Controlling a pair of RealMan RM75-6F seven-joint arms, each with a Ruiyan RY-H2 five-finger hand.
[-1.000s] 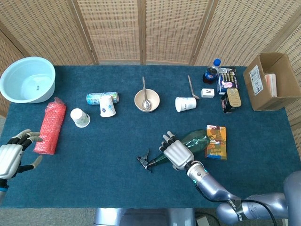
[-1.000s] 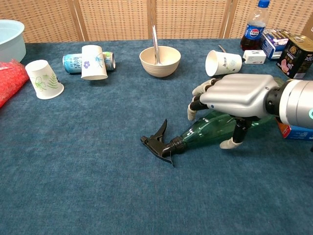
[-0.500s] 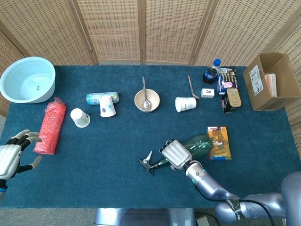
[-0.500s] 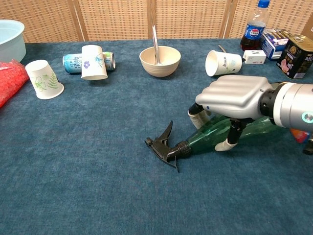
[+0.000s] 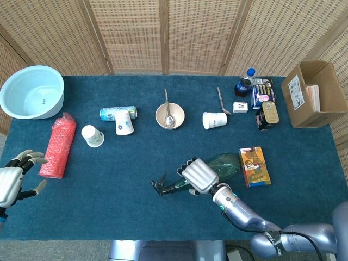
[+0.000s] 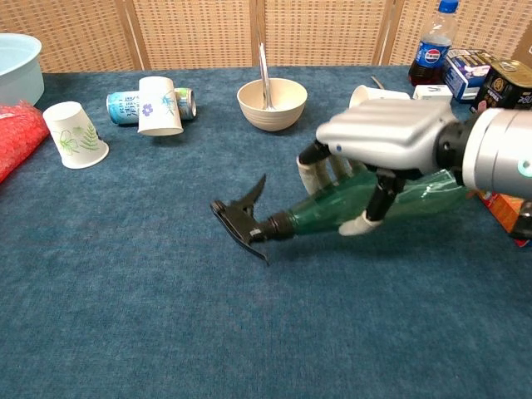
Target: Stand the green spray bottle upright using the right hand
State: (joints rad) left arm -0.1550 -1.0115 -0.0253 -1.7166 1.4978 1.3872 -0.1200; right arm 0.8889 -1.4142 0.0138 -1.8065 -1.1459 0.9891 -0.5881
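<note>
The green spray bottle [image 6: 332,211] [image 5: 224,165] lies nearly level, lifted off the blue cloth, with its black trigger head [image 6: 238,219] [image 5: 160,187] pointing left. My right hand [image 6: 381,145] [image 5: 198,174] grips its body from above, fingers wrapped over the far side and thumb under the near side. My left hand [image 5: 12,181] hovers open at the table's left edge, near the red roll, and holds nothing; the chest view does not show it.
An orange box [image 5: 254,165] lies just right of the bottle. Behind stand a beige bowl with a spoon [image 6: 271,102], paper cups [image 6: 76,134] [image 6: 160,106], a lying can [image 6: 125,105], a cola bottle [image 6: 430,54], tins and a cardboard box [image 5: 312,93]. A red roll [image 5: 57,145] and a blue basin [image 5: 32,91] sit left.
My right hand has closed on the bottle and raised it off the cloth, carrying it left; the trigger head now hangs in the air. The left hand has barely moved.
</note>
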